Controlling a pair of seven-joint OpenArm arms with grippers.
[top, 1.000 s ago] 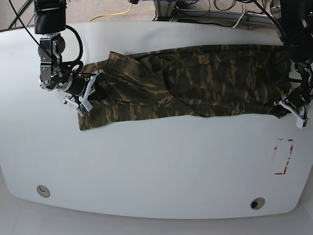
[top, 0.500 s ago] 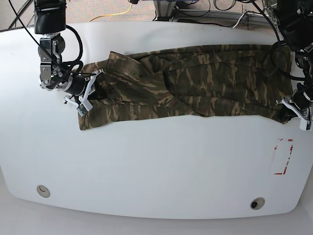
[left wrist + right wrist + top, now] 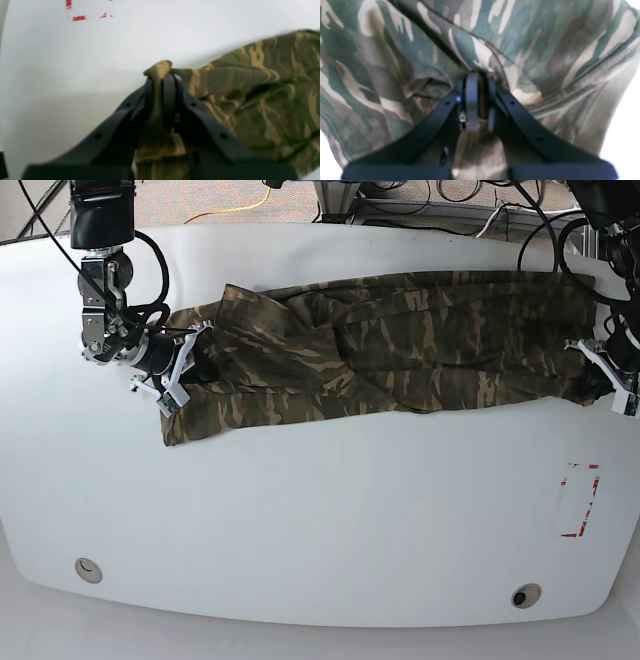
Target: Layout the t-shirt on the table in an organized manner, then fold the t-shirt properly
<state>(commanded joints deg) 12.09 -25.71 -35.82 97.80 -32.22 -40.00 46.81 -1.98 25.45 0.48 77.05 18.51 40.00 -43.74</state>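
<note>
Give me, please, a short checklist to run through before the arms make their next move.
- Left gripper closed on the camouflage t-shirt: ok.
- Right gripper closed on the fabric: cannot tell; a fold lies between its fingertips.
- T-shirt within the edges of the white table: ok.
- T-shirt smooth and flat: not ok, folds and bunching show.
- Red tape outline uncovered by cloth: ok.

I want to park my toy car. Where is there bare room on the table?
The smooth white table has a wide bare patch between the camouflage cloth t-shirt and its rounded front edge, left of the red tape outline. It's crowded along the shirt.
</note>
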